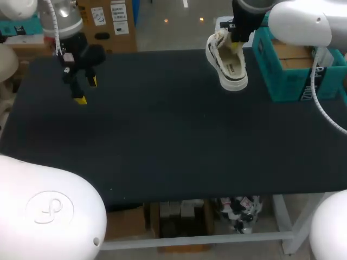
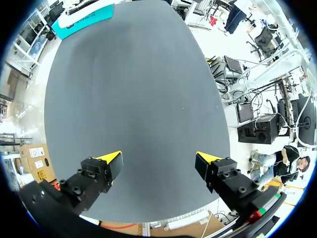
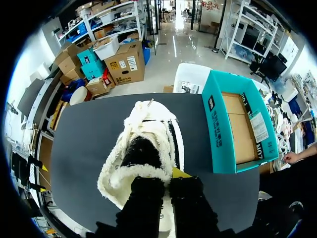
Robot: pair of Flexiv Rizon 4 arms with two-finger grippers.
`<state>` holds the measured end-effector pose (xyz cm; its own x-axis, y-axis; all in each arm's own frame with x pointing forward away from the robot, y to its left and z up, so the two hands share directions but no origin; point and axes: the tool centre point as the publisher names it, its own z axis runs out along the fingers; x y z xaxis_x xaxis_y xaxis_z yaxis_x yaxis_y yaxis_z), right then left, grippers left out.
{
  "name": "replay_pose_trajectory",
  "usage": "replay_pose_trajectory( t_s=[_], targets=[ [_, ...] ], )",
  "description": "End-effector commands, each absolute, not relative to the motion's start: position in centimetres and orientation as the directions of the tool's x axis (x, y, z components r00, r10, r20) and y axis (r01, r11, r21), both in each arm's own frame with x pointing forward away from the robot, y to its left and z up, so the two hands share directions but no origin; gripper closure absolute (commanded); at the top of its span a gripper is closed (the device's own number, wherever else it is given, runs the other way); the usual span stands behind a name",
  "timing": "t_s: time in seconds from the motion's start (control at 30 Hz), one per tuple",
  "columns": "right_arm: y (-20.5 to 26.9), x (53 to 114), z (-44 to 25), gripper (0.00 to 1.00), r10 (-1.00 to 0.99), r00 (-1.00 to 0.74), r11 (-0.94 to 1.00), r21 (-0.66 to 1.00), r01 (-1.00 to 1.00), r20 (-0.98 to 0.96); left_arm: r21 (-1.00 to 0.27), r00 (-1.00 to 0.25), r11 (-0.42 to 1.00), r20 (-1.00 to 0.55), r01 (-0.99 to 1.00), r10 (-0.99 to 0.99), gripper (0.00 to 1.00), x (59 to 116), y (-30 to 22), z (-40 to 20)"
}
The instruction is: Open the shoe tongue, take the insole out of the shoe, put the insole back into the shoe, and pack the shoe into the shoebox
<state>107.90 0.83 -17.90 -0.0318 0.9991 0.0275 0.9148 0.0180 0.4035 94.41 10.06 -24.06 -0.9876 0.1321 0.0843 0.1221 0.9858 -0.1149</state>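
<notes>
A white shoe (image 1: 229, 64) with a fleecy lining hangs in the air at the table's far right, heel down. My right gripper (image 1: 234, 43) is shut on the front of its collar. In the right wrist view the shoe (image 3: 148, 144) stretches ahead of the right gripper (image 3: 168, 181), its opening dark. The open teal shoebox (image 1: 293, 73) stands just right of the shoe, and in the right wrist view the shoebox (image 3: 237, 129) lies beside it with a brown bottom showing. My left gripper (image 1: 87, 90) hangs open and empty over the far left; in its own view the left gripper (image 2: 158, 158) is above bare table.
The black table (image 1: 162, 135) spreads between the two arms. The shoebox (image 2: 84, 17) shows at the far end of the table in the left wrist view.
</notes>
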Motion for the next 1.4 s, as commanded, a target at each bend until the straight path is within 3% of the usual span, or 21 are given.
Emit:
replay_pose_trajectory(
  t_s=[0.03,0.73,1.03,1.4],
  targets=[
    [-0.9,110.2,-17.1,1.0,1.0,-0.016,0.005,0.396,0.918,0.024,-0.113,-0.987,0.986,0.087,0.122,0.132,0.0,94.5,10.0,-24.0],
    [-12.9,120.0,-14.9,1.0,0.998,-0.011,-0.019,0.425,0.905,0.068,-0.113,-0.987,0.986,0.087,0.122,0.132,0.0,94.5,10.0,-24.0],
    [-18.8,121.7,-16.6,1.0,0.994,0.011,-0.055,0.412,0.909,0.107,-0.113,-0.987,0.986,0.087,0.122,0.132,0.0,94.5,10.0,-24.0],
    [-22.4,123.6,-20.1,1.0,0.996,-0.006,-0.029,0.364,0.931,0.093,-0.113,-0.987,0.986,0.087,0.122,0.132,0.0,94.5,10.0,-24.0]
  ],
)
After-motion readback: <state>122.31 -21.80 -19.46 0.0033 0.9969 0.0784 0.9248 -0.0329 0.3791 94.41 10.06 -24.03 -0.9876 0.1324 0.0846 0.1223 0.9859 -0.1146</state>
